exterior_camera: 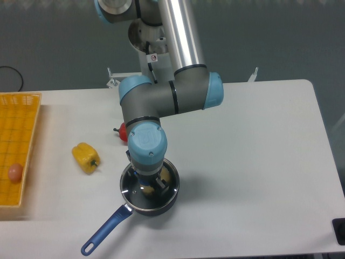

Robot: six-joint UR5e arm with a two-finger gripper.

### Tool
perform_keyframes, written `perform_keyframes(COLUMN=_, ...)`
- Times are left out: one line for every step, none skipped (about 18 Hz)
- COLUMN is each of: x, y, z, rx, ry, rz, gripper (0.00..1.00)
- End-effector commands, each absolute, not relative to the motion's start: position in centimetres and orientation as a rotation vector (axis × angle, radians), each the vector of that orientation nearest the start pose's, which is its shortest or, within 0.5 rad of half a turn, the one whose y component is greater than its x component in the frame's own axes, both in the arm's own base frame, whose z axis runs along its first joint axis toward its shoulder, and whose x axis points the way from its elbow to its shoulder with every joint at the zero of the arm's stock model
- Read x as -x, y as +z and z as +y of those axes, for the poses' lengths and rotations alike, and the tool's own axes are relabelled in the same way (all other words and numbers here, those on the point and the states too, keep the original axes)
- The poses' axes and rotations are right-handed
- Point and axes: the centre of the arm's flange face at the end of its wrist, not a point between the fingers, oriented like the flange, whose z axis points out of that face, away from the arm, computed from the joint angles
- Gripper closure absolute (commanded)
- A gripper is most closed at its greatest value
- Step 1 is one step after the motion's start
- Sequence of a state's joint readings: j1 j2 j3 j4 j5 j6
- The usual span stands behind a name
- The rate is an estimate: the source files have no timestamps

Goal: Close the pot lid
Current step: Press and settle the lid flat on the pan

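The black pot [156,208] with its long blue handle [105,231] stands at the table's front centre. The glass lid [128,186] with its thin metal rim lies level over the pot's mouth. Yellowish food shows through the glass. My gripper [151,185] points straight down over the middle of the lid, its dark fingers [160,183] standing on either side of the centre. The wrist hides the blue knob, so I cannot tell whether the fingers are clamped on it.
A yellow pepper [86,157] lies left of the pot. A red vegetable [123,131] sits behind the arm. A yellow basket [19,135] with an egg-like object [15,172] stands at the left edge. A black object [339,231] sits at the front right corner.
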State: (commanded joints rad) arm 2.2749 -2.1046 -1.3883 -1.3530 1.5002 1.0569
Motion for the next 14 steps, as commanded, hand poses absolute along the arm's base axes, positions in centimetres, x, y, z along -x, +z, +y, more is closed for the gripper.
perform_keyframes(x=32.66, y=28.10, z=60.13, rx=3.117, ry=-0.236, rz=0.548, gripper=0.34)
perform_keyframes(x=32.68, y=28.00, z=60.13, rx=3.118, ry=-0.237, rz=0.551, gripper=0.31)
perform_keyframes(x=32.67, y=27.92, z=60.09, rx=3.120, ry=-0.237, rz=0.554, gripper=0.28)
perform_keyframes(x=32.64, y=27.86, z=60.07, rx=3.120, ry=-0.239, rz=0.556, gripper=0.25)
perform_keyframes(x=32.74, y=27.85, z=60.02, rx=3.120, ry=-0.239, rz=0.554, gripper=0.24)
perform_keyframes(x=32.72, y=27.96, z=60.00, rx=3.119, ry=-0.237, rz=0.556, gripper=0.21)
perform_keyframes(x=32.72, y=27.96, z=60.00, rx=3.119, ry=-0.237, rz=0.556, gripper=0.19)
perform_keyframes(x=32.71, y=28.06, z=59.99, rx=3.118, ry=-0.235, rz=0.558, gripper=0.13)
perform_keyframes(x=32.70, y=28.16, z=59.97, rx=3.117, ry=-0.233, rz=0.558, gripper=0.09)
perform_keyframes(x=32.69, y=28.26, z=59.96, rx=3.115, ry=-0.231, rz=0.560, gripper=0.08)
perform_keyframes(x=32.68, y=28.37, z=59.95, rx=3.114, ry=-0.229, rz=0.560, gripper=0.07)
perform_keyframes(x=32.68, y=28.37, z=59.95, rx=3.114, ry=-0.229, rz=0.560, gripper=0.06)
perform_keyframes(x=32.67, y=28.47, z=59.93, rx=3.114, ry=-0.228, rz=0.560, gripper=0.05)
perform_keyframes(x=32.64, y=28.57, z=59.93, rx=3.112, ry=-0.227, rz=0.560, gripper=0.05)
